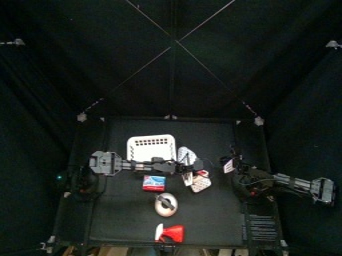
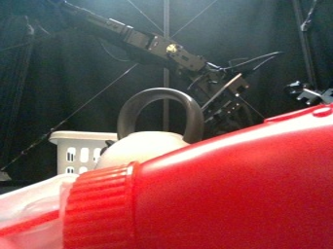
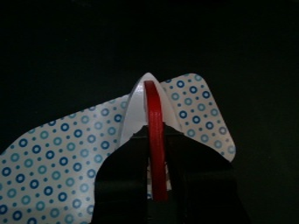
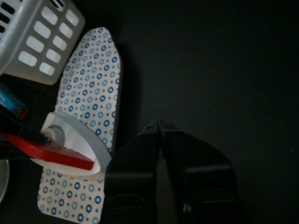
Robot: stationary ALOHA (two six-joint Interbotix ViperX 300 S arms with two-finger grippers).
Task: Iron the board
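The ironing board [image 4: 82, 101] is white with blue rings and lies flat on the black table; it also shows in the left wrist view [image 3: 65, 144]. A white iron with a red handle [image 4: 65, 147] stands on the board near one end. In the left wrist view the iron [image 3: 153, 122] is seen from behind, and my left gripper [image 3: 155, 175] is shut on its red handle. My right gripper [image 4: 163, 166] is shut and empty, over bare table beside the board, apart from the iron.
A white laundry basket [image 1: 152, 148] stands at the back left, beside the board's far end [image 4: 33, 39]. A red bottle [image 2: 221, 185] lies at the front edge, with a white round thing with a dark ring handle [image 2: 159, 117] behind it. A red-and-blue box [image 1: 155, 183] lies left of centre.
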